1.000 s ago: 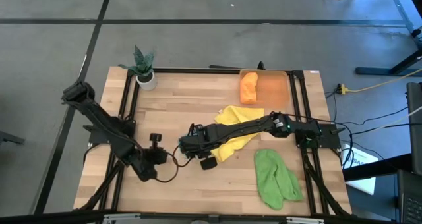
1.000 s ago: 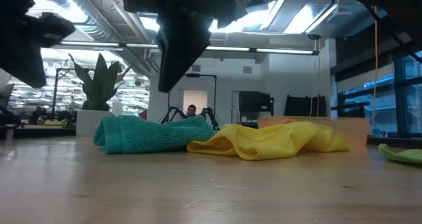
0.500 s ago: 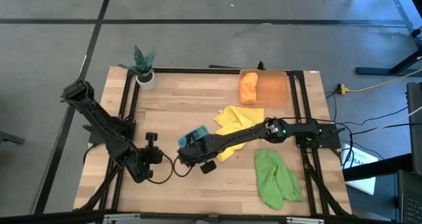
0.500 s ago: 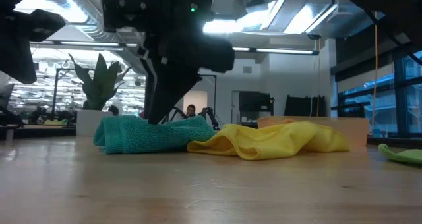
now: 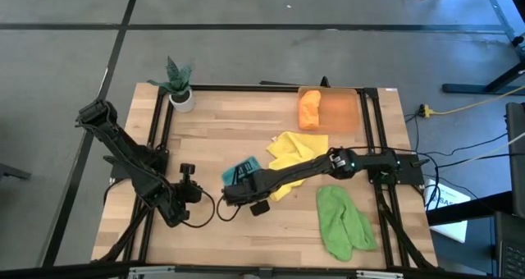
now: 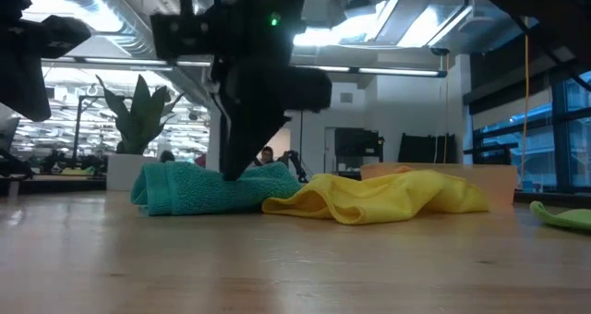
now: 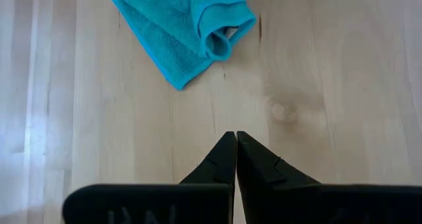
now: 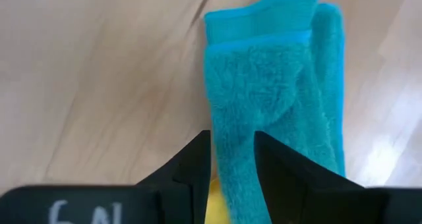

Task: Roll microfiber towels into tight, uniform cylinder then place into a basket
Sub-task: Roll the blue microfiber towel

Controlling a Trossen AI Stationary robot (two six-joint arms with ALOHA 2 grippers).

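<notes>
A teal towel [image 5: 244, 169], loosely rolled, lies on the wood near the table's middle, and a crumpled yellow towel [image 5: 289, 152] touches its right side. My right gripper [image 8: 232, 151] reaches across the table and points down at the teal towel [image 8: 277, 72], open, one finger on each side of a thick fold. My left gripper [image 7: 235, 141] is shut over bare wood to the towel's left. A rolled orange towel [image 5: 309, 108] lies at the left end of the basket [image 5: 343, 112]. A green towel [image 5: 343, 221] lies at the near right. My right gripper comes at the teal towel from above, slanting from the table's right. Its open fingers [image 8: 198, 161] straddle a raised fold on the roll's top [image 6: 242, 174], which fills the gap between them. The towel lies bunched on the table. Whether the fingers touch it, I cannot tell.
A potted plant [image 5: 179, 86] stands at the far left corner. Bare wood stretches along the near edge and between my left gripper [image 5: 195, 194] and the teal towel. The yellow towel [image 6: 388, 196] bulges beside the teal one [image 6: 185, 189].
My right gripper has come down from above the teal towel onto its top; its arm no longer covers the towel in the high view. The towels have kept their places.
</notes>
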